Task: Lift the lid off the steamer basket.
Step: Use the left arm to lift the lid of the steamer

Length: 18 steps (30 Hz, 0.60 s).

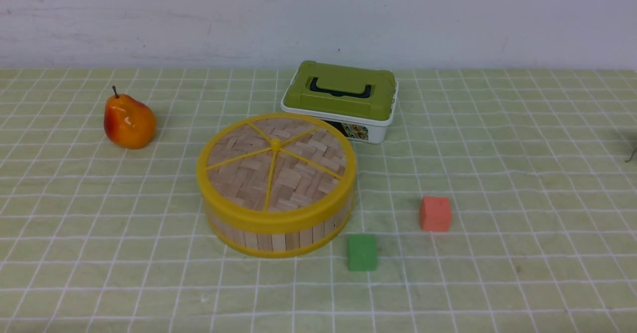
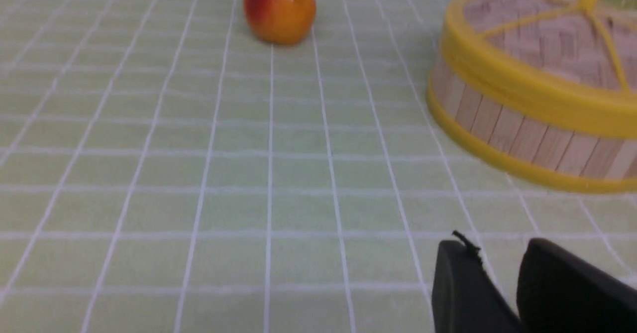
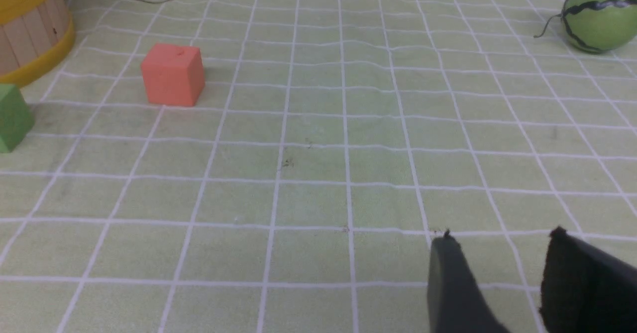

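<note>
Black-fingered left gripper (image 2: 497,247) and right gripper (image 3: 502,236) fill the near corner of their own wrist views. Each hangs low over the pale green checked tablecloth (image 1: 522,149) with its jaws a little apart and nothing between them, the left pair closer together than the right. Neither arm shows in the front view, but the left one is already moving while the right one stays still.

Closest in the front view is a small green cube (image 1: 362,252), just beside the round steamer basket of upright light-wood slats with yellow rims (image 1: 278,236). The flat woven-wood lid with its thick yellow rim and yellow spokes (image 1: 298,173) sits squarely on the basket, closing it, so the task looks barely started. Its small central knob and overhanging rim are the likely places to grip. The left gripper sees the basket nearer and seems the better placed arm.

A coral-red cube (image 1: 435,213) lies near the basket's right, and a white box with an olive-green lid and black handle (image 1: 343,99) stands just behind it. A glossy orange-red pear (image 1: 128,120) sits well apart on the left, and a green striped ball (image 3: 599,12) well apart on the right. A straight upward lift should clear all of these.
</note>
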{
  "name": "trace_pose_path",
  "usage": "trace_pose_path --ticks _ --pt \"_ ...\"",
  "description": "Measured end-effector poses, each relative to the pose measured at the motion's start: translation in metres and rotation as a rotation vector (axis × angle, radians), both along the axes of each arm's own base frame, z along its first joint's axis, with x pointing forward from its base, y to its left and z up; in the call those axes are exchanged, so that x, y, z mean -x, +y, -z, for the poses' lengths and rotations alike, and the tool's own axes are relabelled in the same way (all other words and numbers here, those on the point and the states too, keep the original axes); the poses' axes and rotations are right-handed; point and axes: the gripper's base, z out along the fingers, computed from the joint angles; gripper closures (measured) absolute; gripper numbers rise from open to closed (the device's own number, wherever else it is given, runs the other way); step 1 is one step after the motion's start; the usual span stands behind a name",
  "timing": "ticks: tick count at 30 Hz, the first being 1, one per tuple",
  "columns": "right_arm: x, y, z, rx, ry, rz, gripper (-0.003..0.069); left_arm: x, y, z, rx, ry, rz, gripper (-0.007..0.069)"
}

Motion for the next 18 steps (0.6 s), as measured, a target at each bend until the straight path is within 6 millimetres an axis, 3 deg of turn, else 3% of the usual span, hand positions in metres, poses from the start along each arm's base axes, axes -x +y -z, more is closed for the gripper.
trace_pose_path --ticks 12,15,18 --pt "0.000 0.000 0.000 0.000 0.000 0.000 0.0418 0.002 0.003 -0.040 0.044 -0.446 -0.032 0.0438" --pt "0.000 0.000 0.000 0.000 0.000 0.000 0.0418 0.005 0.004 -0.047 0.119 -0.514 -0.033 0.0435" --pt "0.000 0.000 0.000 0.000 0.000 0.000 0.0418 0.007 0.007 -0.052 0.332 -0.571 -0.030 0.0436"
